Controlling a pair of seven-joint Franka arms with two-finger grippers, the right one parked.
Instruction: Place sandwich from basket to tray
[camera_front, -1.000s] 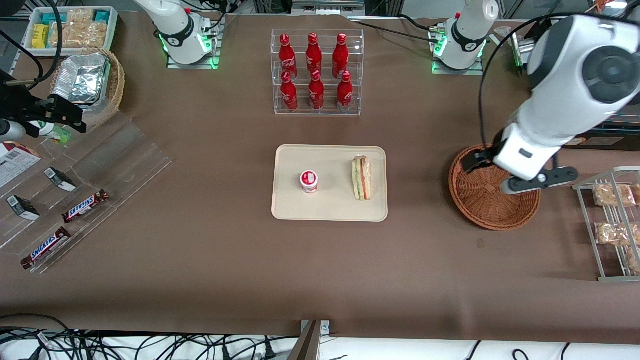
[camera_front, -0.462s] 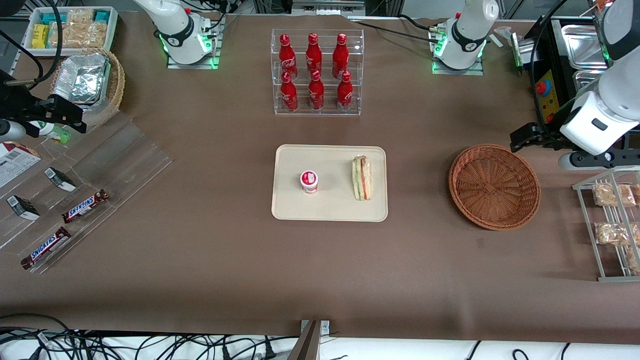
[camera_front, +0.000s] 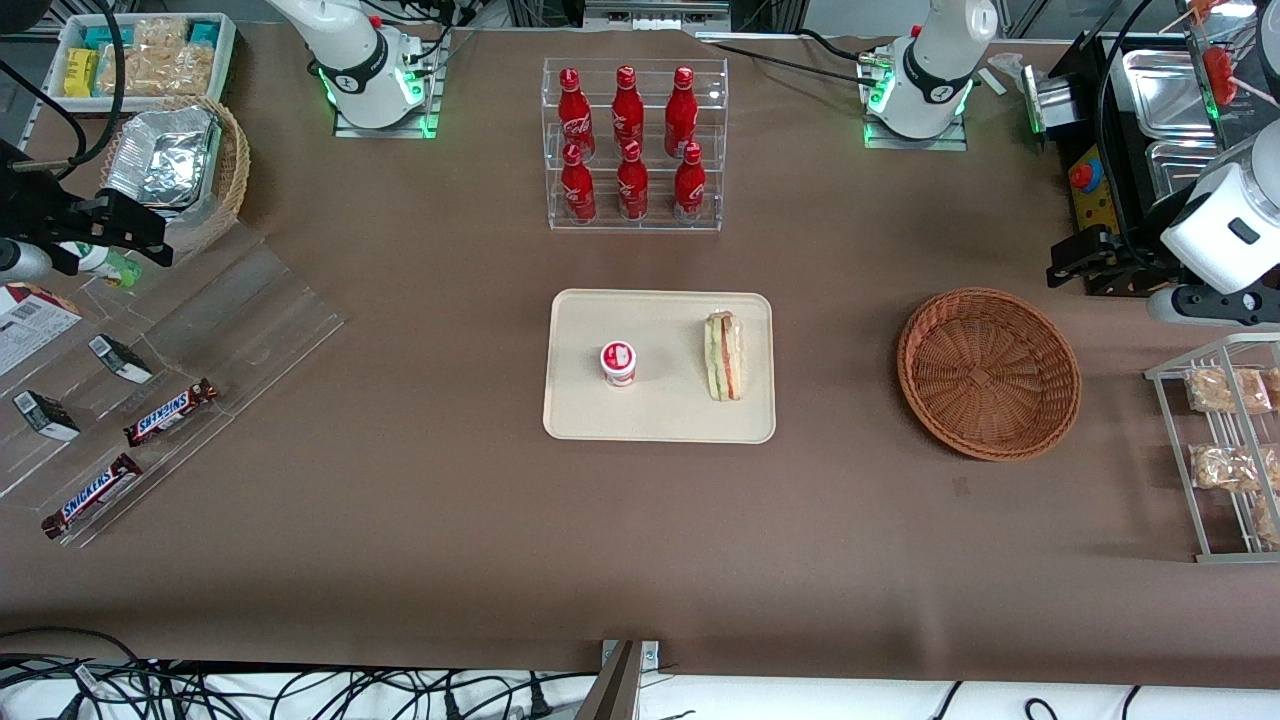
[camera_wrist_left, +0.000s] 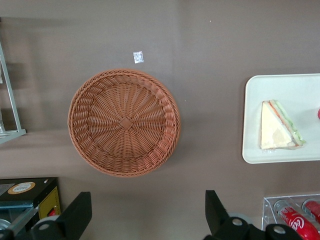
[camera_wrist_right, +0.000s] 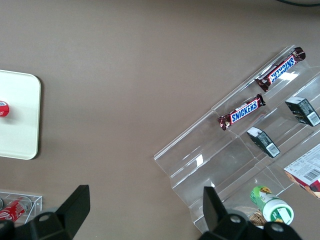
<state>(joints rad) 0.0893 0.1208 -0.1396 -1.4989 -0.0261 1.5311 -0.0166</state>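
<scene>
Matte brown tabletop (camera_front: 420, 480): triangular sandwich (camera_front: 723, 355) on smooth cream tray (camera_front: 660, 420), round woven wicker basket (camera_front: 988, 372) bare, gripper (camera_wrist_left: 147, 217) spread wide above.

"SNICKERS" is printed on two chocolate bars (camera_wrist_right: 241, 112) (camera_wrist_right: 280, 69) lying on the clear acrylic stand (camera_wrist_right: 225, 165).

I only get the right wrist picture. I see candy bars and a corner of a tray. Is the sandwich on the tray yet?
Observer: Yes. The sandwich lies on the tray, beside a small red-lidded cup.
Operator: Is anything left in the basket?
Observer: No, the basket is empty.
Operator: Where is the gripper?
Observer: The gripper is open, holding nothing, up over the table toward the working arm's end, farther from the front camera than the basket.
</scene>
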